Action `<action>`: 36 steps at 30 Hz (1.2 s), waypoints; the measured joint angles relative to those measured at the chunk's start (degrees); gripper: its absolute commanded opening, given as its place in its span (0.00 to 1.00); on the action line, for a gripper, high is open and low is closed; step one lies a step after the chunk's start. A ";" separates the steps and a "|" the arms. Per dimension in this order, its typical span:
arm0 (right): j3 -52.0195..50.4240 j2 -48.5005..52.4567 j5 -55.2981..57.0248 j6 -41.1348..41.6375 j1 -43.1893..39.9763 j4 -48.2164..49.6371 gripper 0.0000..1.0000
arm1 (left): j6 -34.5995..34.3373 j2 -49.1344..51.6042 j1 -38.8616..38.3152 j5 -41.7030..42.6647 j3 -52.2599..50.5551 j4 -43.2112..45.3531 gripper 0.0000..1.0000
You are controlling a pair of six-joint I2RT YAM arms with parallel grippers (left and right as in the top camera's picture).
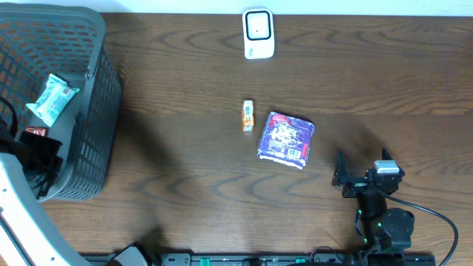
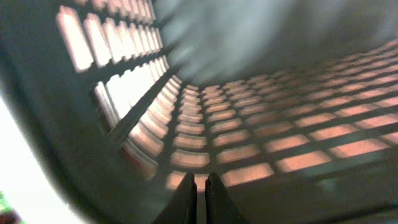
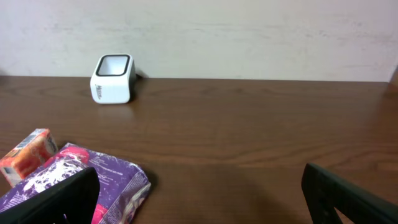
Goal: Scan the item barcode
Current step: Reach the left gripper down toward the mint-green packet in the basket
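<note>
A white barcode scanner (image 1: 258, 33) stands at the far middle of the table, also in the right wrist view as scanner (image 3: 113, 78). A purple packet (image 1: 287, 138) lies flat mid-table, with a small orange box (image 1: 247, 116) to its left. My right gripper (image 1: 341, 176) stands open just right of the packet, with nothing between its fingers. In the right wrist view the purple packet (image 3: 81, 183) sits by the left finger (image 3: 56, 199). My left gripper (image 2: 199, 186) is shut and holds nothing, above the grey basket (image 2: 261, 130).
The grey mesh basket (image 1: 96, 111) fills the left end of the table and holds a teal packet (image 1: 52, 100) and a red item (image 1: 35, 131). The left arm (image 1: 37, 159) reaches over it from the near left.
</note>
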 measured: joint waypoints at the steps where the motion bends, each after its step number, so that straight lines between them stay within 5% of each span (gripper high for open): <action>1: 0.00 0.00 0.00 0.00 0.00 0.00 0.99 | 0.00 -0.24 -0.02 0.37 0.00 2.03 0.16; 5: 0.00 0.00 0.00 0.00 0.00 0.02 0.99 | 0.20 -0.09 -0.07 3.63 0.00 15.69 0.45; 9: 0.00 0.00 0.00 0.00 0.00 -0.02 0.99 | 0.33 0.09 -0.11 7.06 -0.11 32.98 0.51; 14: 0.00 0.00 0.00 0.00 0.00 -0.02 0.99 | 0.85 0.66 -0.11 6.82 -0.11 49.09 0.83; 21: 0.00 0.00 0.00 0.00 0.00 0.00 0.99 | 9.99 7.98 -0.11 2.91 -0.11 56.72 0.86; 24: 0.00 0.00 0.00 0.00 0.00 0.00 0.99 | 16.33 13.14 -0.11 2.27 -0.11 58.84 0.95; 36: 0.00 0.00 0.00 0.00 0.00 0.00 0.99 | 49.37 31.32 -3.50 1.51 -0.11 59.91 0.98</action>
